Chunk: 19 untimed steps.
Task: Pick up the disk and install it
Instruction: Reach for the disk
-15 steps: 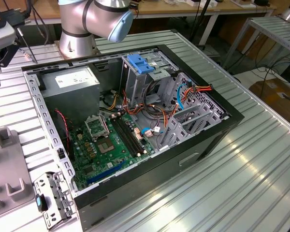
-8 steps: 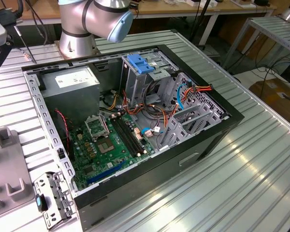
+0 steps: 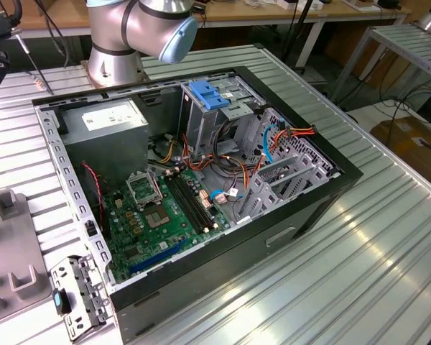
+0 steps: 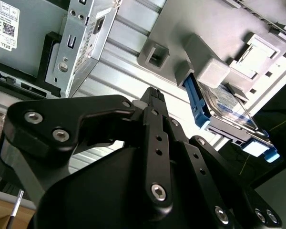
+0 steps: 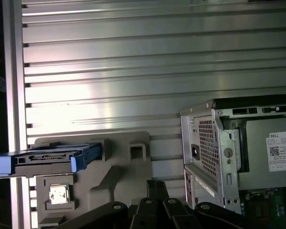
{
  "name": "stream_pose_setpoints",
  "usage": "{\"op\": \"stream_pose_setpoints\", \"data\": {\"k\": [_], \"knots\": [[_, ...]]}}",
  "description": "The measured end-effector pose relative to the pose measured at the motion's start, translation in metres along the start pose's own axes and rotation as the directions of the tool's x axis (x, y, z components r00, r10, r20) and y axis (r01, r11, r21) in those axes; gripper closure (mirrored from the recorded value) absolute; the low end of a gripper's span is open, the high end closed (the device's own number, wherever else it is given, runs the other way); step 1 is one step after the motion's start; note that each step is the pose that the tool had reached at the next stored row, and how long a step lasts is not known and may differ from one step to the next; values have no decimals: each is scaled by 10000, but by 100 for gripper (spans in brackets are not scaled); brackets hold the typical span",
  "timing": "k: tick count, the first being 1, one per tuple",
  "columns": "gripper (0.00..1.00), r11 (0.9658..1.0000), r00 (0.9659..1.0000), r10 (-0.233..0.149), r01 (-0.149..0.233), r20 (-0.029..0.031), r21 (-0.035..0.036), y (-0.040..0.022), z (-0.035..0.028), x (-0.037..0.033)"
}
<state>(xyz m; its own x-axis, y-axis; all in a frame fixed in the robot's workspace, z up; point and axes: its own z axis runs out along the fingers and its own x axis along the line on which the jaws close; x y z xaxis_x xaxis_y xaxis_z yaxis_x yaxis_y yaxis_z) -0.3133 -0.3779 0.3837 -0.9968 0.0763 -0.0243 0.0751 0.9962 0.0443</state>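
On the exterior view's left I saw the grey holder sitting on the ribbed metal surface. A small metal bracket lay just beside it, near the lower left corner. Further along, at the top of the frame, stood the arm, and then came the open computer case. Inside it, going across, were the grey power box, the green board and the metal cage with a blue top.

In the first wrist view the disk sat in a slot of the grey holder with its blue rails showing, well apart from the case. It was not in the case yet. In the second wrist view the claw hung over the surface, near the holder but not touching the disk. Its two tips looked pressed together, and it held nothing.

So I judged that I was at the first step, which was getting to the disk to pick it up. Nothing was picked up and nothing was put in. For the grab, I thought the claw would need to open wide enough to fit over the disk. It would also need to line up with the disk's sides and come in straight, so it would not bump the holder's walls.
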Motion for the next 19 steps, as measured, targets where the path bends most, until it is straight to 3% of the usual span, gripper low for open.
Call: {"op": "stream_pose_setpoints", "data": {"k": [6, 9, 19], "knots": [[89, 10000, 10000, -1, 1, 0, -1, 14, 0, 79], [89, 10000, 10000, 0, 0, 0, 0, 29, 0, 170], [89, 10000, 10000, -1, 1, 0, 0, 50, 1, 337]]}}
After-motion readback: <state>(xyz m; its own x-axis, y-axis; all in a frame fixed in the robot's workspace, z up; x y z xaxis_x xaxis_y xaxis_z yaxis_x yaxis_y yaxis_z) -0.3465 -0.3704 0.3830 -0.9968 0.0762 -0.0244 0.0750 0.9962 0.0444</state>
